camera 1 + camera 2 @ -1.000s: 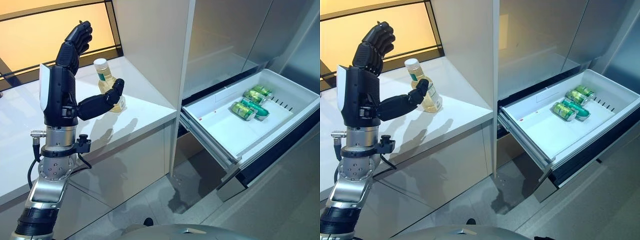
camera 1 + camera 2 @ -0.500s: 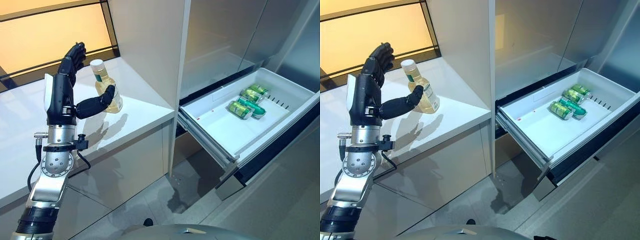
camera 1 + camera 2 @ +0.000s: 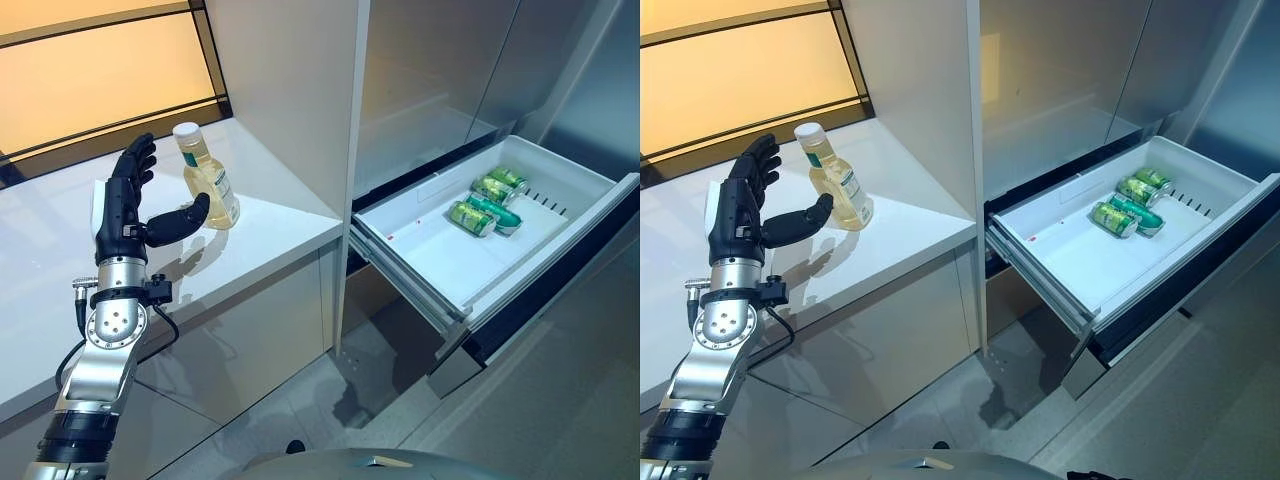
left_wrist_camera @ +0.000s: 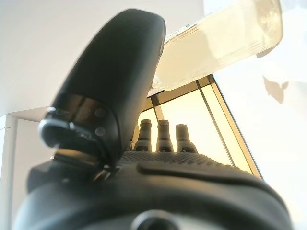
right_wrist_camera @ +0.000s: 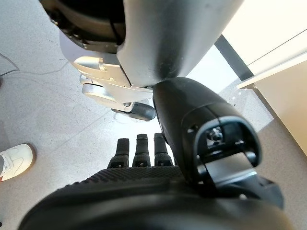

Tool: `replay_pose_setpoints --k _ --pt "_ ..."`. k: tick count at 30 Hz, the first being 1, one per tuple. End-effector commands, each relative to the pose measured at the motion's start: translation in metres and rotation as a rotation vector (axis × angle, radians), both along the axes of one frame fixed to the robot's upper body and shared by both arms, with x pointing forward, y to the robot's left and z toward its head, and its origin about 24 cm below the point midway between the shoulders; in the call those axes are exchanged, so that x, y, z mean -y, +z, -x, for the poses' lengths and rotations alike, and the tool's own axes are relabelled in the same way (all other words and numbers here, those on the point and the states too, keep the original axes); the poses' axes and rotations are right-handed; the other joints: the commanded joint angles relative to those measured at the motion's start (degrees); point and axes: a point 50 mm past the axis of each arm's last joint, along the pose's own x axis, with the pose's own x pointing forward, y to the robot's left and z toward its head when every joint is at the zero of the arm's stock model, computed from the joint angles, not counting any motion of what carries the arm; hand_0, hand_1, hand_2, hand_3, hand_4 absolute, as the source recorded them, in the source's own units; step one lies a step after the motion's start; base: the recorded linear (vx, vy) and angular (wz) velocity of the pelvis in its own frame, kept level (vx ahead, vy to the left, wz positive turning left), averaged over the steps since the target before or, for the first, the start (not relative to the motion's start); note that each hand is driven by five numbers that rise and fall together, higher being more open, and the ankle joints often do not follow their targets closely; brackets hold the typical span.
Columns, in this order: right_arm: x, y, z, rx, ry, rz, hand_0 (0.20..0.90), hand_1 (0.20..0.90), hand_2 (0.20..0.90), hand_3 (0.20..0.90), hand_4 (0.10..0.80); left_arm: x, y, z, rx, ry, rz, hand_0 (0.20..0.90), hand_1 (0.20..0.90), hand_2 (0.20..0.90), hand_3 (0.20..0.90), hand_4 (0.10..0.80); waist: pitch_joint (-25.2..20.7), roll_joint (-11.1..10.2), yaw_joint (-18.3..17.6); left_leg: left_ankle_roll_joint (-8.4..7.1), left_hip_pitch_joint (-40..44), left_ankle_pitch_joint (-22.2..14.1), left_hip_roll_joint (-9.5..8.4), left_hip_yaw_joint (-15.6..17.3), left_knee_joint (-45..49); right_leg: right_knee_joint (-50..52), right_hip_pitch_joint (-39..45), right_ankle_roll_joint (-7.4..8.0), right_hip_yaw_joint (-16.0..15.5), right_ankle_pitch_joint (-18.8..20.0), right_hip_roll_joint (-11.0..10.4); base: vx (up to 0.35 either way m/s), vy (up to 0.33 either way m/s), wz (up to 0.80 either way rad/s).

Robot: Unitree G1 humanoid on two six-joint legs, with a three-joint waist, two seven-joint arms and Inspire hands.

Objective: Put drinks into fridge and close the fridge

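a white counter [image 3: 270, 215] runs under an amber-lit window, and at its 3 o'clock end a tall pale panel divides it from the fridge, whose lower drawer [image 3: 430, 255] is pulled right out over the grey floor. the drawer sits open like that so drinks can be dropped in from above; four green cans [image 3: 485, 201] already lie on their sides in its far corner, at about 2 o'clock from the drawer's middle, touching one another, with most of the white tray bare.

the drink in play is a bottle [image 3: 206, 177] of pale yellow liquid with a white cap, standing upright on the counter near the back wall. the left hand [image 3: 135, 210] is raised on its wrist at the bottle's 9 o'clock, fingers straight and spread, thumb reaching out towards the bottle's lower body. from the head views i can't tell whether the thumb tip touches it; the wrist view shows the bottle just past the thumb with nothing wrapped round it. so the hand is released and set wide, i'd judge, to let the bottle slide between thumb and fingers before they curl in.

the right hand [image 5: 144, 158] shows only in its own wrist view, hanging low over the floor, fingers loose and holding nothing. a person's white shoe [image 5: 14, 160] stands on the floor nearby.

i'd say the bottle has not yet been lifted, and the drawer is left open for it.
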Motion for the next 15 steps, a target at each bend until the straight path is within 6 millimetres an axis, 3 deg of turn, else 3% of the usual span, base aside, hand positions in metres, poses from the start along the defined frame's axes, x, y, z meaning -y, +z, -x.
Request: replay_pose_setpoints --k 1,15 --pt "-0.024 -0.004 -0.012 0.015 0.058 -0.093 0.9 0.9 0.9 0.9 0.8 -0.003 0.057 -0.019 0.239 -0.002 0.029 0.9 0.9 0.9 0.9 0.8 -0.93 -0.69 -0.62 3.31 2.22 -6.32 -3.25 1.25 0.14 1.13 -2.65 2.06 2.89 2.3 0.27 0.0 0.0 0.0" --pt "-0.023 -0.003 -0.015 0.003 0.074 -0.087 0.9 0.9 0.9 0.9 0.8 0.005 0.043 -0.038 0.093 -0.145 0.279 0.9 0.9 0.9 0.9 0.8 -1.27 -0.37 -1.43 3.33 2.69 -6.89 -3.1 1.93 0.18 1.05 -2.36 2.32 3.35 1.96 0.3 0.012 0.001 -0.03"
